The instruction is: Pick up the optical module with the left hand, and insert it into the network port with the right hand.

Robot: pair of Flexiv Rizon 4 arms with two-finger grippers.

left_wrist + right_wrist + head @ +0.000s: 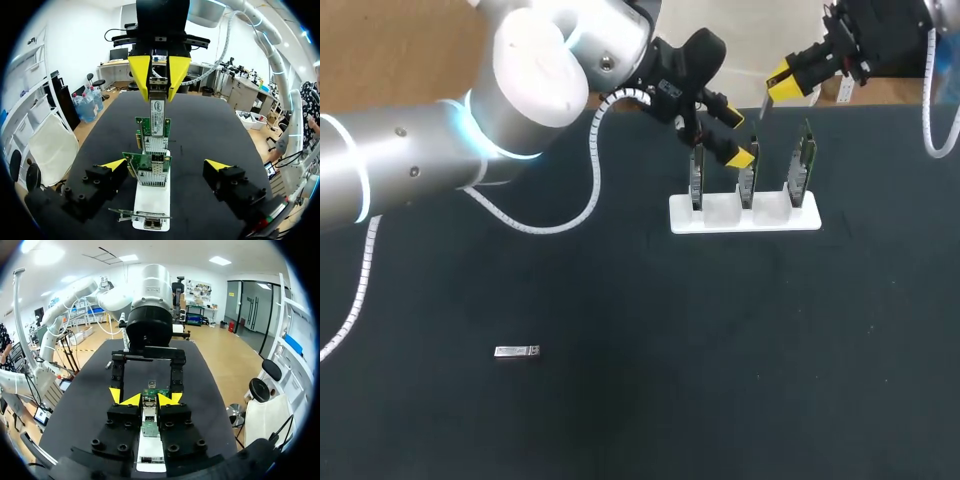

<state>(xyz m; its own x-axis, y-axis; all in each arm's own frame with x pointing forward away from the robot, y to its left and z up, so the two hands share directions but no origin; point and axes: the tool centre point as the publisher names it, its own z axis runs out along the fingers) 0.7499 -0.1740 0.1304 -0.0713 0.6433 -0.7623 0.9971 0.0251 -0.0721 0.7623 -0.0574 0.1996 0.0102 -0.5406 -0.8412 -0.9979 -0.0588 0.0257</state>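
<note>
My right gripper hangs above the white stand and is shut on a slim silver optical module that points down toward the upright network cards. In the left wrist view the module hangs from the right gripper's yellow fingertips, just over the farthest card. My left gripper stands open beside the stand's left end, its fingers on either side of the row of cards and holding nothing. The right wrist view shows the module between its own gripper's tips.
A second optical module lies flat on the dark table at the front left. The left arm spans the back left, with its white cable looping over the table. Three cards stand in the white stand.
</note>
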